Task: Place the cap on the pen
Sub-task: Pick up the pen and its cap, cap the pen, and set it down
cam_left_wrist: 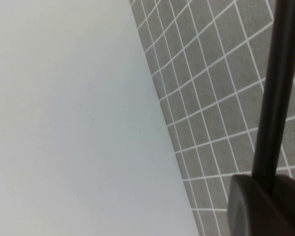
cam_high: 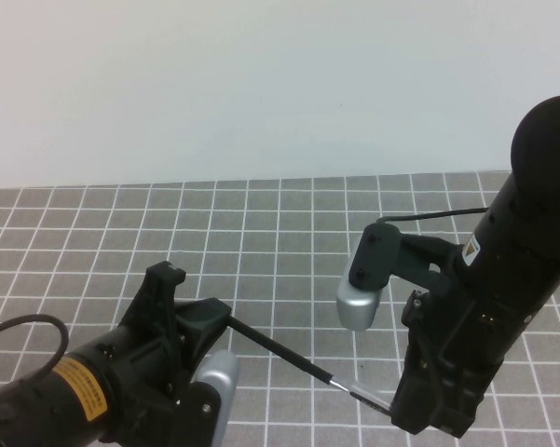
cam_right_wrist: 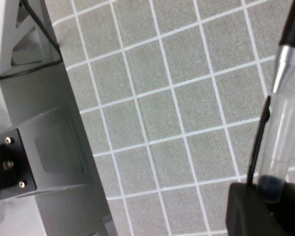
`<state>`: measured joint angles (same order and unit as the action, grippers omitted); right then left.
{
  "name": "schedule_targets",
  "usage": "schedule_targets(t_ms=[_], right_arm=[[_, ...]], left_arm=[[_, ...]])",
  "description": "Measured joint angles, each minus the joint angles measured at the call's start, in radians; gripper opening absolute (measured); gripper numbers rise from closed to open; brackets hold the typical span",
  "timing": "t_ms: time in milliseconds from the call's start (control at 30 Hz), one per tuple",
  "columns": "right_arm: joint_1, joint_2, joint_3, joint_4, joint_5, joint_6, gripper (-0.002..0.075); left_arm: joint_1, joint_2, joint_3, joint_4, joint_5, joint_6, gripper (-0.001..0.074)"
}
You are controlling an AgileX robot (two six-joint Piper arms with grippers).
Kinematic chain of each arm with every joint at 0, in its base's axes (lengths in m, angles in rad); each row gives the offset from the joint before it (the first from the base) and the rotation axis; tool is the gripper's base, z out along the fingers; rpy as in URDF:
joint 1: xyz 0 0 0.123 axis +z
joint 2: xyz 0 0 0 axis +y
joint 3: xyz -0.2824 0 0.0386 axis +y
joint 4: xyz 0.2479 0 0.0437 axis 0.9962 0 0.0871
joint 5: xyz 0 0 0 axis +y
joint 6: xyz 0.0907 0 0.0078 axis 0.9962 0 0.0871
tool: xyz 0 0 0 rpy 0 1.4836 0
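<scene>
Over the gridded counter (cam_high: 261, 233), the left end effector (cam_high: 208, 319), near-left, grips the black pen (cam_high: 280, 349) and the right end effector (cam_high: 401, 402), near-right, pinches the clear cap (cam_right_wrist: 279, 132): keep them coaxial, push gently.

The black left arm (cam_high: 84, 386) lies low at the near left and reaches toward the right. Its left gripper (cam_high: 219, 318) is clamped on the rear end of a slim black pen (cam_high: 280, 349), which juts out toward the other arm. The black right arm (cam_high: 512, 251) comes down steeply from the far right. At the near right, its right gripper (cam_high: 402, 410) pinches a clear plastic cap (cam_high: 373, 399), whose mouth is at the pen's silver tip.
</scene>
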<state>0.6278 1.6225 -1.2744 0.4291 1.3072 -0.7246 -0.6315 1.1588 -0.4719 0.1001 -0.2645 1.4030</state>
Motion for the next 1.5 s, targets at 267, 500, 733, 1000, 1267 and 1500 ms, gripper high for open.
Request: schedule_targets(t_ms=[267,500,733,1000,1267,1500], right_arm=[[0.0,0.028,0.0,0.037,0.0,-0.003,-0.0003],[0.0,0.028,0.0,0.038,0.0,0.012,-0.0003],[0.0,0.028,-0.002,0.038,0.0,0.019,-0.0003],[0.0,0.028,-0.002,0.039,0.0,0.019,-0.0003],[0.0,0.028,-0.002,0.039,0.0,0.013,-0.0003],[0.0,0.028,-0.002,0.039,0.0,-0.003,-0.0003]], left_arm=[[0.0,0.0,0.0,0.002,0.004,0.002,0.0043],[0.0,0.0,0.0,0.002,0.013,0.002,0.0043],[0.0,0.0,0.0,0.027,0.053,0.01,0.0043],[0.0,0.0,0.0,0.015,0.033,0.012,0.0043],[0.0,0.0,0.0,-0.033,0.012,0.002,0.0043],[0.0,0.0,0.0,-0.037,0.012,0.002,0.0043]])
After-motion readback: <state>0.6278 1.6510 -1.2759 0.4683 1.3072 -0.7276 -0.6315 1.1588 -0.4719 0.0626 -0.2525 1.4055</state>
